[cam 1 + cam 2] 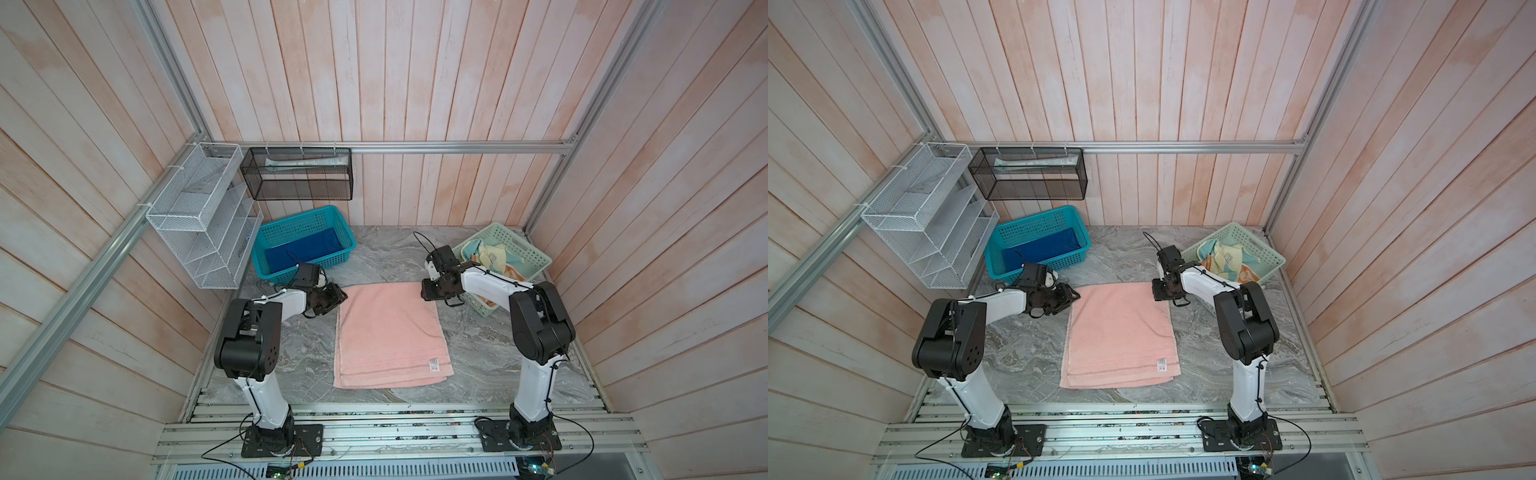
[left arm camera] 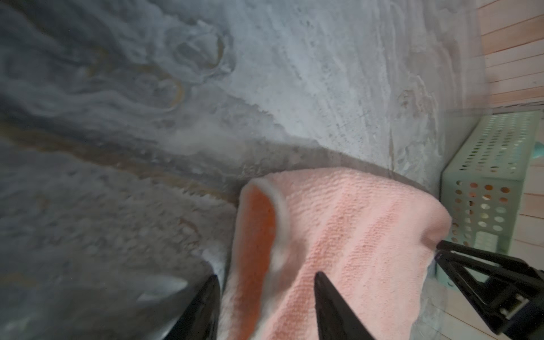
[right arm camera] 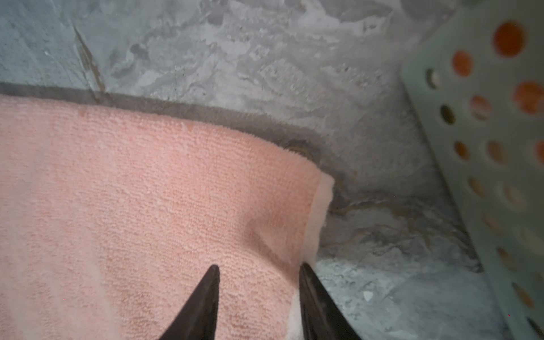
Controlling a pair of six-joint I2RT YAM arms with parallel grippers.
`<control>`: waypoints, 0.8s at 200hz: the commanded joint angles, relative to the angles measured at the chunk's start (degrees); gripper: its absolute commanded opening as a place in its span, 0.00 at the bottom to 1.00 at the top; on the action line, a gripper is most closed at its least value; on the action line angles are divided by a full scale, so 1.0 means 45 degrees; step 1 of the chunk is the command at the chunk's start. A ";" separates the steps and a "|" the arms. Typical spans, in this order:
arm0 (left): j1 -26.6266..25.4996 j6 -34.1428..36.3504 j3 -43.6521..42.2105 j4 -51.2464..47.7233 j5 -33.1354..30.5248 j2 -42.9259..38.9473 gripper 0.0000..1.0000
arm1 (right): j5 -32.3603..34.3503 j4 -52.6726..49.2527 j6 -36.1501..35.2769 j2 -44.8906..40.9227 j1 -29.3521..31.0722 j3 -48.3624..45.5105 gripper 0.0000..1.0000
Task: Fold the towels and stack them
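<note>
White tag (image 1: 434, 365) on the pink towel (image 1: 386, 328) bears print, perhaps barcode, unreadable.

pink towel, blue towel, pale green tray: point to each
pink towel (image 1: 388, 332), in a top view, middle of its upper layer
blue towel (image 1: 303, 251), in a top view, middle of its visible surface
pale green tray (image 1: 524, 249), in a top view, its perforated right wall

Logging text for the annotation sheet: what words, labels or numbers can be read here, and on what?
White tag on the pink towel: printed, too small to read.
Label on the yellow towel in the green tray: blurred, unreadable.
Packet in the black mesh basket: print illegible.
Nothing quotable.
</note>
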 commanded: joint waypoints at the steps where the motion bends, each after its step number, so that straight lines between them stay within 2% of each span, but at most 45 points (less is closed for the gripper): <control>1: 0.0091 0.0196 0.0605 0.1061 0.0479 0.0537 0.51 | 0.0805 -0.0468 -0.0272 0.0316 -0.0252 0.0466 0.47; 36: 0.0301 0.0118 0.1156 0.1523 0.0956 0.1252 0.43 | 0.0700 -0.0513 -0.0312 0.0915 -0.0613 0.0646 0.48; 48: 0.0393 0.0118 0.1166 0.1672 0.1109 0.1284 0.34 | 0.0511 -0.0406 -0.0331 0.1081 -0.0646 0.0733 0.48; 66: 0.0567 0.0258 0.0946 0.1970 0.1270 0.1093 0.14 | -0.0021 -0.0286 -0.0330 0.1357 -0.0649 0.0956 0.48; 85: 0.0781 0.0460 0.0739 0.2059 0.1524 0.0895 0.00 | -0.0561 -0.0170 -0.0279 0.1618 -0.0649 0.1183 0.48; 124: 0.1120 0.0818 0.0389 0.1981 0.2011 0.0496 0.00 | -0.1609 0.0351 -0.0353 0.1860 -0.0603 0.1252 0.40; 160: 0.1379 0.1242 0.0241 0.1864 0.2270 0.0097 0.00 | -0.1463 0.0572 -0.0384 0.1948 -0.0573 0.1473 0.44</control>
